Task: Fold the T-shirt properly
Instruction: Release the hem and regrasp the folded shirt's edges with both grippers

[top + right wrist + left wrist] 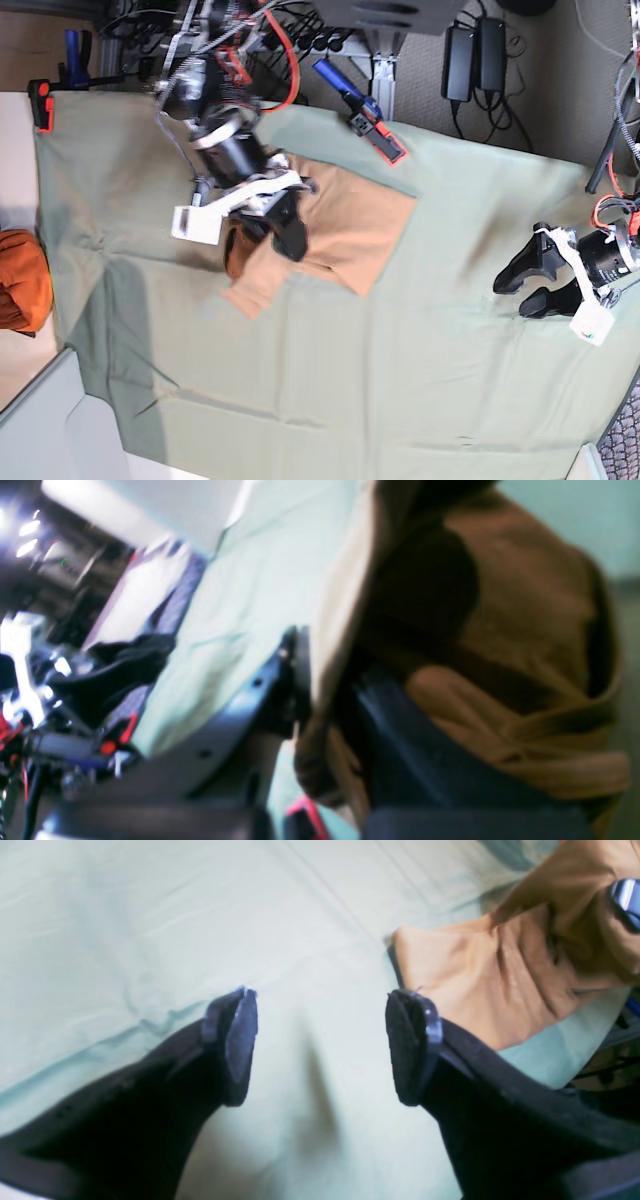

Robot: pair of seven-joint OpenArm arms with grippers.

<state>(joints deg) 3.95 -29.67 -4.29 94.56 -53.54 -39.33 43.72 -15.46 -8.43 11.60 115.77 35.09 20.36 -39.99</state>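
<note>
Toward the far, cable-cluttered edge of the desk (330, 400), on the large pale green cloth (420, 330) that covers it, the T-shirt (350, 230) lies partly gathered, one end lifted and bunched. Its long axis runs roughly from that bunched end out to a flat squared corner pointing toward the left arm's side of the cloth. The right gripper (285, 225) sits directly over the bunched end with its jaws closed on a fold of the peach fabric; the right wrist view, though blurred, shows cloth draped and wrapped around the jaws. That arm reaches down from the far edge at a slant, wrist tilted so the jaws point along the shirt.

Relative to the T-shirt, the left gripper (535, 285) is well apart, hovering high over bare green cloth near the desk's side edge, jaws spread wide and holding nothing. In its wrist view the shirt's flat part (480, 980) lies ahead and off to the right of the open jaws (320, 1045), with the nearest hem just beyond one fingertip in that view. The right arm is plainly the nearer; I judge the left must travel across toward the free corner before any fold can be laid. An orange cloth bundle (20, 280) rests beyond the cloth's opposite end, away from both arms.
</note>
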